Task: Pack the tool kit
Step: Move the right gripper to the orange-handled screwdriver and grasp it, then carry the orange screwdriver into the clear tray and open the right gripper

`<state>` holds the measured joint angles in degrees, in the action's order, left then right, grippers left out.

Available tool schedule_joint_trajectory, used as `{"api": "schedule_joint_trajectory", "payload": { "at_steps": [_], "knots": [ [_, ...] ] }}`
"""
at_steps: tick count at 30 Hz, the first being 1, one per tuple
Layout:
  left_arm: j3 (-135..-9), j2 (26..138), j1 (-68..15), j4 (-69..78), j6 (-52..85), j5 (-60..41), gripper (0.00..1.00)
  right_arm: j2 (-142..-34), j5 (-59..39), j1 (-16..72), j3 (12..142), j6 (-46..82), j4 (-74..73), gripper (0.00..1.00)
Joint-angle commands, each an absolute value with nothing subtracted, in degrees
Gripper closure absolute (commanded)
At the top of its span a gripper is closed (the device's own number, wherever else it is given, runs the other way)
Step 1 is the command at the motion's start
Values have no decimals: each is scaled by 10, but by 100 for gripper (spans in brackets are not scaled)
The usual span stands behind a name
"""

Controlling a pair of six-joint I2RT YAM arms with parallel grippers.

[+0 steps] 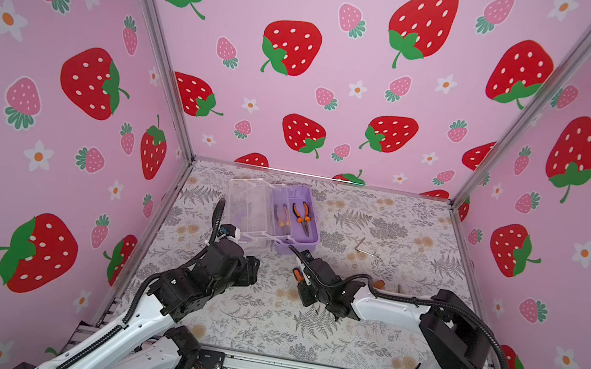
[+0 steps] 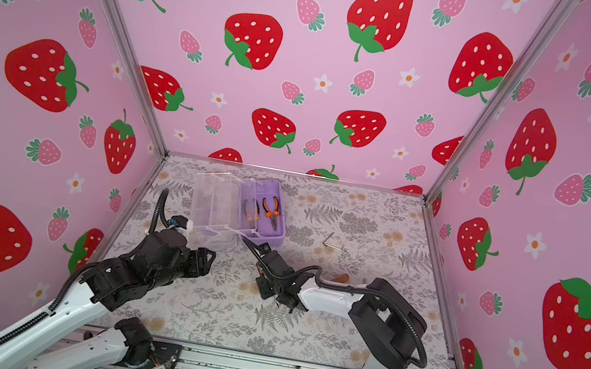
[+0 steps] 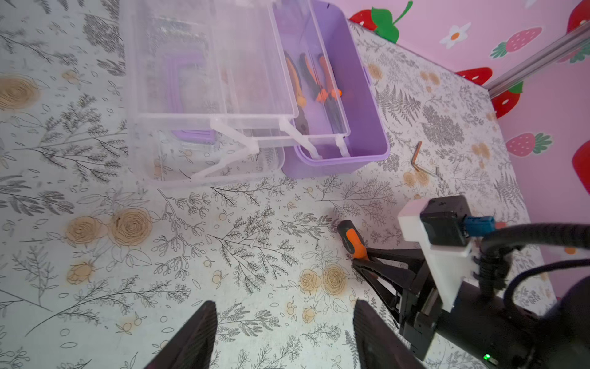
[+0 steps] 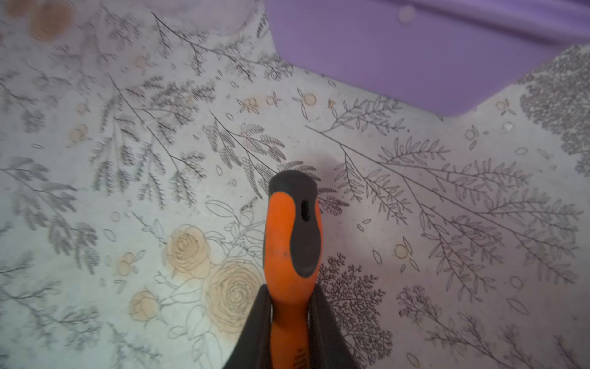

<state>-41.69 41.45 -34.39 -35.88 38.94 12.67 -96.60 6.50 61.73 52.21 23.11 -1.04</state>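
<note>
The flowered table (image 1: pixel 261 323) is filling the floor of both top views. The tool kit (image 1: pixel 295 247) is sitting toward the back of it, left of the middle and ahead of both arms. The tool kit is standing open, with the lilac base lying on the right, the clear lid folding out to the left and clear trays bridging the two. Only the left wrist view is showing the tool kit (image 3: pixel 319 166) closely enough to make out the purple U-shaped grip (image 3: pixel 188 73) through the clear plastic. The right wrist view is catching just a corner of the tool kit (image 4: pixel 415 57).

The left gripper (image 3: pixel 284 335) is hovering near the front of the clear lid, jaws spread wide with nothing between them. The right gripper (image 4: pixel 290 297) is clamping an orange-and-black handle (image 4: pixel 287 242) low over the table, just in front of the lilac base. The right wrist view is showing a slot in the black end, while a top view is giving only an orange sliver of that handle (image 1: pixel 296 275).

Two pairs of pliers are lying side by side in the base, the right pliers (image 1: pixel 302 215) in plain sight and the left pliers (image 1: pixel 281 218) partly under a tray. One hex key (image 1: pixel 363 246) is lying on the table to the right of the tool kit, apart from it.
</note>
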Motion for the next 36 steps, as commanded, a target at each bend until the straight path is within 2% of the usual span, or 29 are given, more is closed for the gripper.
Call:
{"api": "schedule_joint_trajectory", "payload": {
  "at_steps": [1, 7, 15, 19, 22, 36],
  "knots": [
    [-420, 393, -341, -392, 392, 188, 28, -921, -9, 596, 583, 251, 29, 100],
    [-420, 388, -333, -399, 386, 190, 27, -968, -103, 555, 738, 270, 40, 100],
    [-422, 388, -328, -374, 388, 168, 27, -1142, -151, 513, 954, 314, 46, 100],
    [-412, 392, -327, -327, 377, 114, 27, -1217, -162, 501, 1031, 339, 45, 100],
    [-412, 405, -327, -300, 370, 82, 27, -1258, -170, 495, 1071, 356, 46, 100],
    [-408, 439, -326, -276, 379, 69, 27, -1368, -150, 478, 1154, 443, 25, 100]
  ]
}}
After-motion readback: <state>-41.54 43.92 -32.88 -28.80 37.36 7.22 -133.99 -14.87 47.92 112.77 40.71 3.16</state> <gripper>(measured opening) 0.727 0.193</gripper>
